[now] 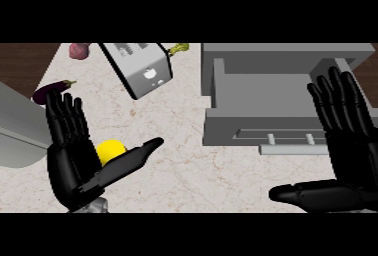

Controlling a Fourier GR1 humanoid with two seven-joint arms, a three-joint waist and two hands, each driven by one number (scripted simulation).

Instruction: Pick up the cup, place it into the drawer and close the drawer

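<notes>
A yellow cup (110,150) stands on the marble counter at the lower left, partly hidden behind my left hand (70,160). That hand is open, fingers straight and pointing up, its thumb stretched to the right just below and in front of the cup. The grey drawer (251,90) at the upper right is pulled open, its inside bare, with a handle (288,136) on its front panel. My right hand (347,145) is open too, fingers up, covering the drawer's right end.
A grey toaster-like appliance (140,67) lies tilted at the top centre. A purple eggplant (53,90) sits at the left, a pinkish item (79,50) at the top left, a yellow-green item (177,48) behind the appliance. A grey curved object (18,127) fills the left edge.
</notes>
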